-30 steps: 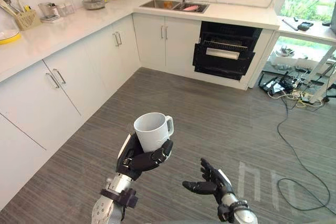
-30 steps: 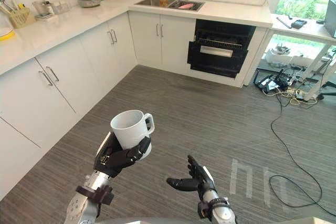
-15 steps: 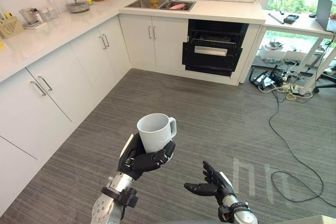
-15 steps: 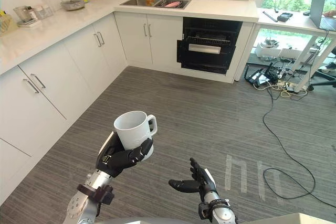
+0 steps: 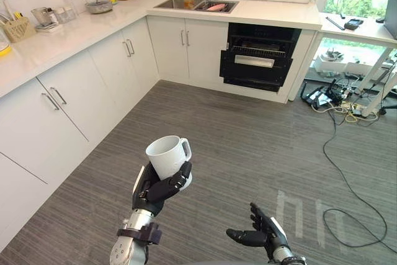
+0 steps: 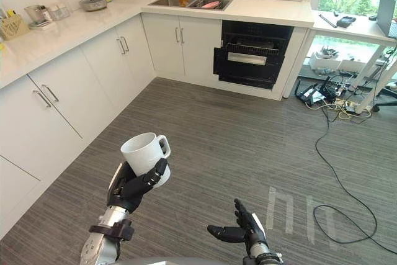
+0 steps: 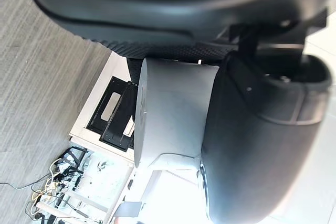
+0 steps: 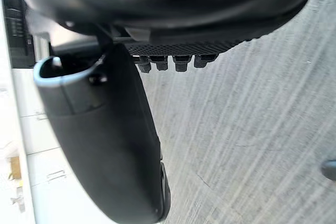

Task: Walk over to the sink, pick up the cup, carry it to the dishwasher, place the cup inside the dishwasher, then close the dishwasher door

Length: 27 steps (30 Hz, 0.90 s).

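Black dishwasher [image 5: 259,60] stood open across the grey floor [image 5: 248,134], well apart from the white cup [image 5: 166,156], upright in the left hand [image 5: 154,189], fingers [image 5: 175,182] curled round its body, a sound hold for something light, smooth and probably breakable; right hand [image 5: 259,238] hung spread, empty

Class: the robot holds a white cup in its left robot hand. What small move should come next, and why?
Probably a step forward toward the dishwasher. The left robot hand grips the cup upright, but the open dishwasher stands far across the floor, beyond reach; the right robot hand is open and idle.
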{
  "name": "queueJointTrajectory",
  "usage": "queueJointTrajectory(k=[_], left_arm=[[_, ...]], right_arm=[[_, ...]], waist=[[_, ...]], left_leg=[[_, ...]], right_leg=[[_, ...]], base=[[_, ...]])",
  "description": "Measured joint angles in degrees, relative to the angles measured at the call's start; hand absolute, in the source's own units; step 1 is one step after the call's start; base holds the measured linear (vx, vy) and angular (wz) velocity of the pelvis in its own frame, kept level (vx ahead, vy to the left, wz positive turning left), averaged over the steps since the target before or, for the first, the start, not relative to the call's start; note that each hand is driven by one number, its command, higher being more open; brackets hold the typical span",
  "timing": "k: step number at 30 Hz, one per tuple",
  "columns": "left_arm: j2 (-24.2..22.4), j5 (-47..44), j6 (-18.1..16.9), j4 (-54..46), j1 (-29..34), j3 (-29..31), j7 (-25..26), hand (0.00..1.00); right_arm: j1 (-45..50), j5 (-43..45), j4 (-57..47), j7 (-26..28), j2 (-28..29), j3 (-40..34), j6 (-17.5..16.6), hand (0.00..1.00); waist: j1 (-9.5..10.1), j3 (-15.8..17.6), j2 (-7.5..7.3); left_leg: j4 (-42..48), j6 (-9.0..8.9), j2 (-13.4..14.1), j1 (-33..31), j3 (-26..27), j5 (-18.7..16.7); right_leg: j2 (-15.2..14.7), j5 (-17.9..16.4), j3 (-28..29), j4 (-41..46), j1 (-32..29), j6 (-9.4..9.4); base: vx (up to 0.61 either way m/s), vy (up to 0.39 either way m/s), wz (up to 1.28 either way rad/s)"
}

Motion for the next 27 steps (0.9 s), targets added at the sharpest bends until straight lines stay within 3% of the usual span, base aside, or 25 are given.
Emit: queueJointTrajectory(k=[5,8,10,12,13,15,17,18,20,21,22,23,24,25,26,27], left_arm=[[-1.35,0.01,-0.13,-0.12,1.05,1.0,0.19,0.0],[-2.16,0.01,-0.32,-1.09,1.26,1.06,1.7,0.0],[-2.8,0.03,-0.58,-1.94,1.59,1.13,2.69,0.0],[-2.72,0.06,-1.16,-3.19,1.92,1.05,2.97,0.0],[-2.81,0.05,-1.61,-3.6,2.33,0.8,3.19,0.0],[-2.61,-0.18,-3.33,-3.99,2.5,0.57,3.88,0.0],[-1.93,-1.14,-3.74,-3.97,2.43,0.42,4.01,0.0],[-1.25,-1.14,-3.82,-3.8,2.29,0.27,4.04,0.0],[0.07,-1.33,-4.04,-2.27,1.56,-0.32,4.04,0.0],[0.88,-1.75,-4.11,-0.74,1.04,-0.82,3.81,0.0],[1.1,-1.86,-4.17,0.7,1.19,-1.01,3.4,0.0],[1.1,-1.93,-4.17,1.1,1.23,-1.02,3.29,0.0],[-0.31,-2.25,-4.14,3.85,2.12,-0.91,2.89,0.0],[-1.64,-2.75,-4.14,4.18,3.34,-1.06,2.5,0.0],[-2.21,-3.24,-4.14,4.19,3.92,-1.34,2.06,0.0],[-2.91,-3.34,-4.15,4.19,4.82,-1.89,1.32,0.0]], right_arm=[[0.88,-1.99,-2.65,1.38,-0.59,-0.35,-0.16,1.0],[2.48,-2.57,-5.71,2.07,-1.25,-0.31,-0.69,1.0],[2.7,-2.57,-5.93,2.27,-1.56,-0.16,-0.82,1.0],[3.77,-2.57,-6.03,2.22,-1.24,-0.03,-0.93,1.0],[5.15,-2.57,-6.03,2.23,-1.15,0.25,-0.98,1.0],[5.88,-2.6,-6.13,3.05,-1.07,1.01,-1.2,1.0],[5.69,-2.57,-6.44,3.85,-1.49,0.98,-2.32,1.0],[5.65,-2.53,-6.65,4.45,-1.8,0.98,-3.29,1.0],[5.62,-2.25,-6.68,5.06,-2.31,0.95,-4.32,1.0],[5.78,-1.95,-6.66,5.47,-2.65,0.99,-4.67,1.0],[6.31,-1.62,-6.63,5.67,-2.97,0.98,-4.94,1.0],[6.46,-1.41,-6.64,5.65,-3.02,0.97,-4.94,1.0],[6.66,-1.25,-6.52,5.19,-3.9,0.92,-4.93,1.0],[6.38,-1.23,-6.53,4.75,-4.66,1.09,-4.9,1.0],[6.3,-0.85,-6.51,4.39,-4.87,1.19,-4.78,1.0],[6.35,0.0,-6.48,3.94,-5.17,1.15,-4.33,1.0]], waist=[[0.51,0.07,-0.3],[0.38,0.83,-1.38],[0.54,1.27,-1.53],[0.46,2.12,-2.52],[-0.01,2.33,-2.07],[0.02,2.41,-2.34],[-0.01,2.6,-2.07],[-0.14,2.72,-1.94],[-0.14,2.91,-1.76],[-0.41,2.98,-1.83],[-1.0,2.95,-1.89],[-1.09,2.95,-1.9],[-1.19,2.6,-0.91],[-1.6,2.6,0.54],[-1.53,2.34,1.59],[-1.46,2.05,2.23]], left_leg=[[13.11,-0.01,0.57,-5.32,0.03,-7.94],[23.36,1.86,-0.84,-8.12,-0.36,-15.16],[26.3,2.5,-1.62,-8.29,-0.14,-17.55],[27.66,3.46,-2.59,-6.83,-0.53,-19.16],[28.23,3.81,-2.44,-6.16,-1.36,-19.96],[28.28,3.32,-2.06,-5.18,-1.83,-21.42],[28.28,2.5,-0.84,-4.65,-2.13,-22.41],[28.33,1.44,0.72,-3.82,-2.66,-23.36],[28.9,-0.6,3.34,-1.65,-3.9,-25.31],[30.72,-2.47,4.81,-0.66,-5.1,-27.09],[32.87,-4.32,5.81,0.62,-6.68,-29.61],[33.16,-4.4,5.97,1.06,-6.94,-29.94],[35.25,-3.92,7.55,3.12,-7.68,-31.0],[39.56,-2.7,9.99,2.44,-7.71,-30.42],[41.88,-1.35,11.35,1.88,-7.55,-29.71],[46.01,3.27,13.35,0.76,-6.6,-26.41]], right_leg=[[-1.9,-7.68,0.28,11.7,-5.33,0.44],[-5.69,-15.03,-0.02,26.88,-9.9,1.62],[-8.5,-15.69,-1.98,38.51,-14.27,1.45],[-10.8,-14.3,-2.39,48.87,-17.94,-0.18],[-11.17,-16.02,-2.79,49.76,-18.02,-0.82],[-11.01,-18.68,-3.23,46.46,-20.12,0.23],[-10.2,-18.63,-3.68,43.88,-23.56,0.54],[-9.38,-17.85,-3.69,41.9,-26.67,1.75],[-7.87,-13.44,-2.3,36.91,-30.36,2.78],[-7.3,-8.21,-1.69,31.95,-30.71,3.21],[-7.26,-1.67,-1.74,33.08,-30.13,2.21],[-7.22,-0.57,-1.69,34.08,-30.03,1.46],[-7.11,-6.05,-2.6,41.74,-30.32,-0.04],[-6.4,-9.86,-4.19,44.09,-29.41,-0.73],[-5.66,-11.43,-4.96,44.52,-28.78,-0.98],[-4.62,-13.92,-5.88,44.68,-27.06,-1.8]], base=[[0.0,0.012,-0.05],[0.07,0.034,0.05],[0.13,0.062,-0.02],[0.14,0.045,0.14],[0.18,0.0,0.24],[0.2,-0.04,0.1],[0.15,-0.078,0.0],[0.24,-0.135,0.13],[0.3,-0.173,0.29],[0.4,-0.25,0.59],[0.44,-0.282,0.57],[0.59,-0.359,0.5],[0.58,-0.359,0.3],[0.56,-0.346,0.28],[0.42,-0.288,0.21],[0.42,-0.312,0.14]])
